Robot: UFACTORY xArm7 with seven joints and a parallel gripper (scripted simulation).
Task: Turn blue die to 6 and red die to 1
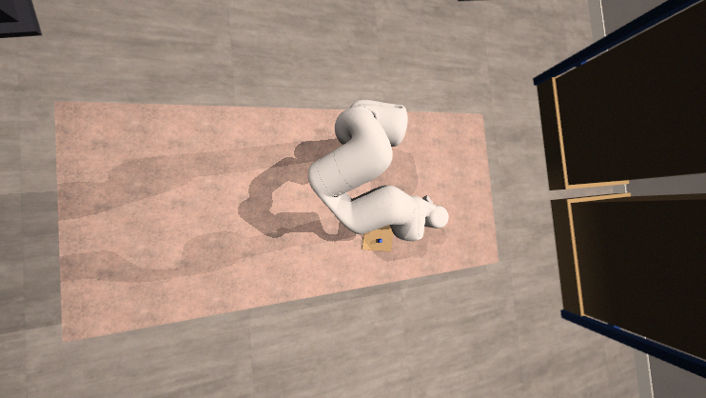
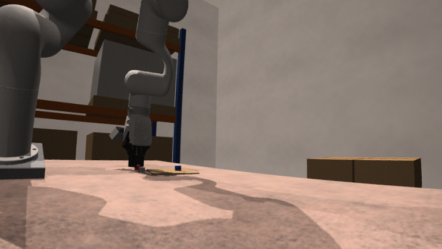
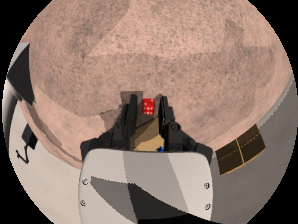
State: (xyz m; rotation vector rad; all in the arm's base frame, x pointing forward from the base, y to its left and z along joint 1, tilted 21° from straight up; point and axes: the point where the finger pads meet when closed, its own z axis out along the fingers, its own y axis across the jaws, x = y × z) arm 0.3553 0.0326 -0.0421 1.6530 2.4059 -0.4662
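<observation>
The pincer (image 2: 136,164) (image 3: 148,103) is hovering, partly spread, over the red die (image 2: 137,167) (image 3: 148,106); the blue die (image 1: 379,240) (image 2: 177,167) (image 3: 160,149) is resting on the mat (image 1: 386,247) (image 2: 188,171) (image 3: 146,138).
</observation>
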